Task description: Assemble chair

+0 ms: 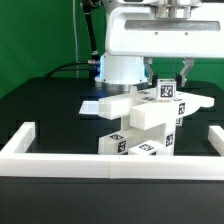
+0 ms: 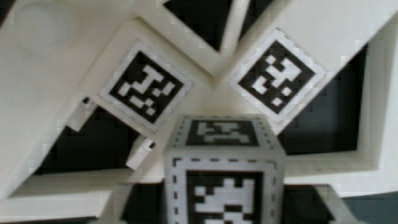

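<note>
1. The gripper (image 1: pixel 169 72) hangs over the chair (image 1: pixel 138 122); its fingers grasp a tagged part of it.
2. The chair's tagged square part (image 1: pixel 166 91) stands between the fingertips, before the X-braced frame (image 2: pixel 196 70).

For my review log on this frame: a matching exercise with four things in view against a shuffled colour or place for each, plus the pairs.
Things:
1. chair
2. rail
3. gripper
4. table

Descriptions:
A. black surface
B. around the topmost tagged part
C. low and white, along the front
D. centre of the scene, white parts bearing tags

Pairs: 1-D, 2-C, 3-B, 4-A
</note>
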You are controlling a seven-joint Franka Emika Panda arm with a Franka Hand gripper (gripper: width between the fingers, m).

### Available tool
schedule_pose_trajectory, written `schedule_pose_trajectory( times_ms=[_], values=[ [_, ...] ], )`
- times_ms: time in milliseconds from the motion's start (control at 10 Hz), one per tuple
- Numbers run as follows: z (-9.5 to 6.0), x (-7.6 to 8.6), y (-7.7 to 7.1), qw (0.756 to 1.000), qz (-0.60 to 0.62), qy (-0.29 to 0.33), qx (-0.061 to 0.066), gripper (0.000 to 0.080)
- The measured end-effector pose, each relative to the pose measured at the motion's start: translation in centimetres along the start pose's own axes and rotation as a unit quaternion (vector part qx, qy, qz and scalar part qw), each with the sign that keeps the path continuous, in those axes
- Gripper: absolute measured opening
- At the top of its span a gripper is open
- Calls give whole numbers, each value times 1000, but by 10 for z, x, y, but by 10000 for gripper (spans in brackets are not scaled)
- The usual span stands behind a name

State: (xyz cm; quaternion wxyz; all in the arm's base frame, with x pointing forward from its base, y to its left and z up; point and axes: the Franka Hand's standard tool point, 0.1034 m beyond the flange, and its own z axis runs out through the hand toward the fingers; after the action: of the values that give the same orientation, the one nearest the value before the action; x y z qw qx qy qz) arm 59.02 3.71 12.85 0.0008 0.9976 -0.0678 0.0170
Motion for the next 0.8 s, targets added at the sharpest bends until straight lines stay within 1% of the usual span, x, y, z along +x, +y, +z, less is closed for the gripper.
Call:
schedule_pose_trajectory(
  times_ms=[200,300,500,600,800],
  values=[
    [0,0,0,997,81,0,0,287],
    [0,0,0,995,100,0,0,287],
    [0,0,0,984,177,0,0,288],
    [0,0,0,981,196,0,0,288],
    [0,0,0,966,257,0,0,288]
  ],
)
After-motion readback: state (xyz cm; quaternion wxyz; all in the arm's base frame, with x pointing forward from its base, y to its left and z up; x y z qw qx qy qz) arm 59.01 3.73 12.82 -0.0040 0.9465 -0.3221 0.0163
